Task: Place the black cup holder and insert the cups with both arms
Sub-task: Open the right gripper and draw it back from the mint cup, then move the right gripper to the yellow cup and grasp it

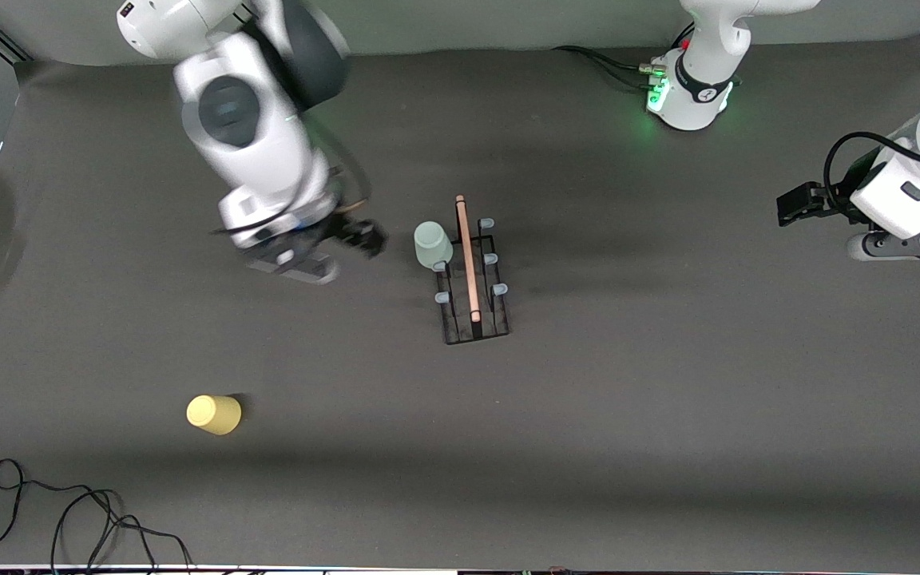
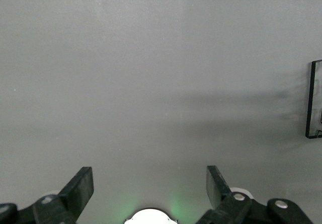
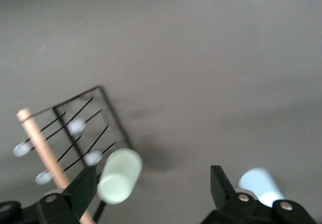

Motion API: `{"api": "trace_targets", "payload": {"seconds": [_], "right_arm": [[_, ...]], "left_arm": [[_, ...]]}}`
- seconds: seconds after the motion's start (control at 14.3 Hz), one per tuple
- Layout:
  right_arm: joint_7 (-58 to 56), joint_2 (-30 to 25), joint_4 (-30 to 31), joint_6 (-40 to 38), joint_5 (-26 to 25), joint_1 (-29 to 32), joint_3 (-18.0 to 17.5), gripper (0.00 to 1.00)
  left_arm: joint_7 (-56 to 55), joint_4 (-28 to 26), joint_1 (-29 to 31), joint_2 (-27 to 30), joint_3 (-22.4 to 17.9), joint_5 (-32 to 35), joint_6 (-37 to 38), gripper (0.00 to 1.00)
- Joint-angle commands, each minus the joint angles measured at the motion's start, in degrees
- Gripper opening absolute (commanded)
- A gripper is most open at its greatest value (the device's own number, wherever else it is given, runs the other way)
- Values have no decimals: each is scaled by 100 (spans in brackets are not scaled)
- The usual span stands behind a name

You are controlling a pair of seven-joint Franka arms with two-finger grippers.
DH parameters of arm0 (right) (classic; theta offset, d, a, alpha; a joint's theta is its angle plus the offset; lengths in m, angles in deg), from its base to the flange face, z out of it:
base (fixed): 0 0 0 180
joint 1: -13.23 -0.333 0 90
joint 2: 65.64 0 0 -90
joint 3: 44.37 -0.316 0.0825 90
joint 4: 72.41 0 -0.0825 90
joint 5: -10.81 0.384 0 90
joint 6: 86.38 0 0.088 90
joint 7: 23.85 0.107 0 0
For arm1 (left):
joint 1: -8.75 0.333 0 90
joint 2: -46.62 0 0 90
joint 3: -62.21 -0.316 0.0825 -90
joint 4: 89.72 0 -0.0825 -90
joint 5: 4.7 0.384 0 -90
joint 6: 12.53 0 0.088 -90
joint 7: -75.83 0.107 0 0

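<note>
Black cup holder (image 1: pixel 472 275) is placed mid-table; mint cup (image 1: pixel 433 244) is hung on 1 prong. Yellow cup (image 1: pixel 214 414) and blue cup (image 3: pixel 260 183) are left on table. Right gripper (image 1: pixel 300 259), beside holder, and left gripper (image 2: pixel 150 189), waiting at its end, are wide open, empty.

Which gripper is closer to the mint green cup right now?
The right gripper, beside the mint green cup on the black cup holder. The left gripper waits toward the left arm's end of the table.
</note>
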Motion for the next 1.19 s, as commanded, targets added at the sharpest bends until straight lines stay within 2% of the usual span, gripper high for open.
{"api": "trace_targets", "payload": {"seconds": [0.0,0.14,0.35,0.56,1.12], "right_arm": [[-1476,167,-227,-147,22,4,959,100],[-2452,289,-297,-112,22,109,1426,100],[-3719,885,-752,-86,267,995,1490,100],[-4844,1668,-1062,229,1048,1663,1490,100],[-5225,3137,-1062,2163,2157,1753,1437,100]], "left_arm": [[65,-17,-32,56,-3,32,-94,100],[65,9,-23,39,-3,24,-68,100],[65,9,-23,38,-3,24,-59,100],[65,27,-32,30,5,6,-76,100],[65,36,-50,30,6,6,-67,100]]}}
